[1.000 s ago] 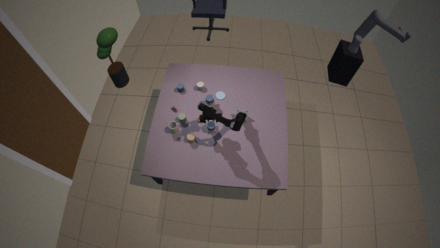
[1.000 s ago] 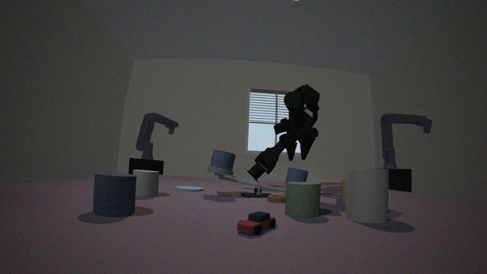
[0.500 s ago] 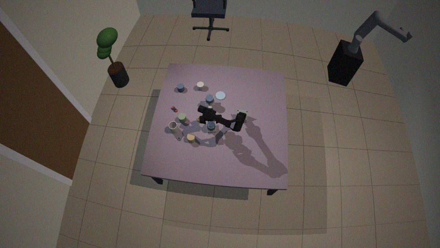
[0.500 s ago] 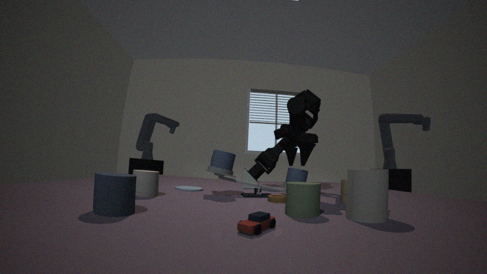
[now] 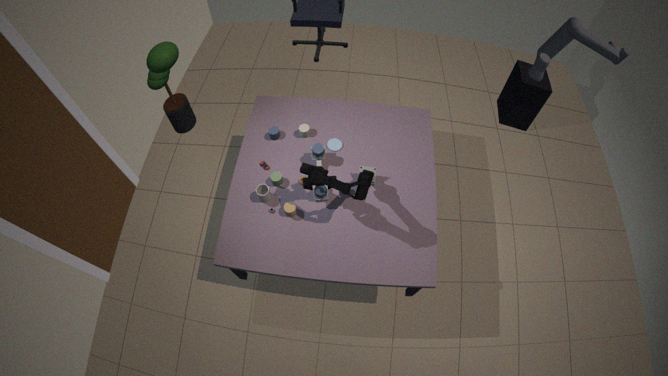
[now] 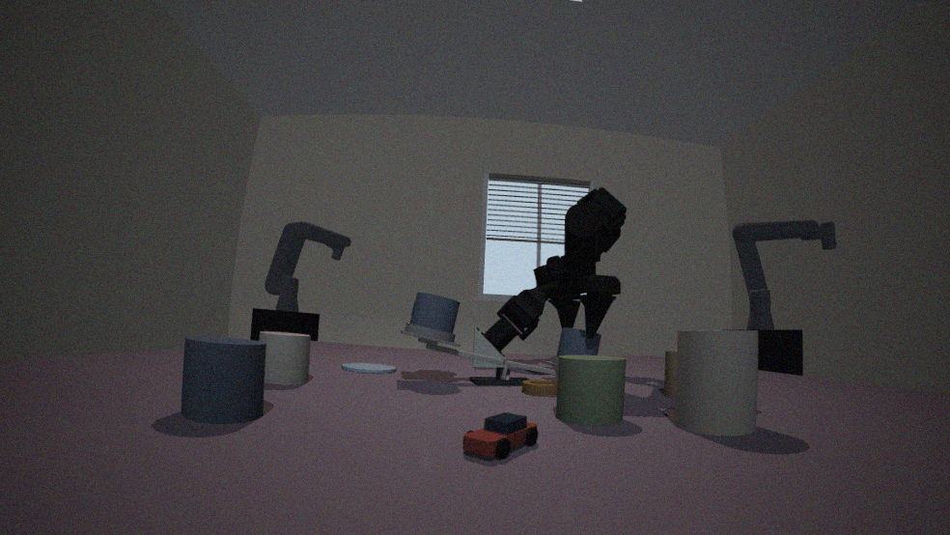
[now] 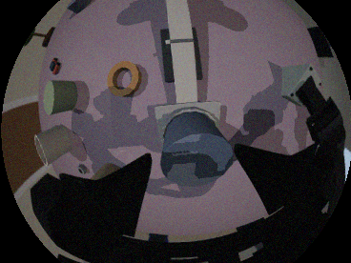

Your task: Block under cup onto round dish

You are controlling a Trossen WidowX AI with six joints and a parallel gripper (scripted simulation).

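Observation:
The balance is tilted. One blue-grey cup stands on its raised end, leaning with it. The identical cup stands on its low end. My gripper is open and empty, pointing down over the low cup. In the wrist view its fingertips are on either side of that cup, near the height of its top in the exterior view. The round pale blue dish has nothing on it. No block is visible.
An orange ring, green cylinder, open whitish cup and tan cylinder lie off to one side. A toy car, blue cylinder and white cylinder stand farther out.

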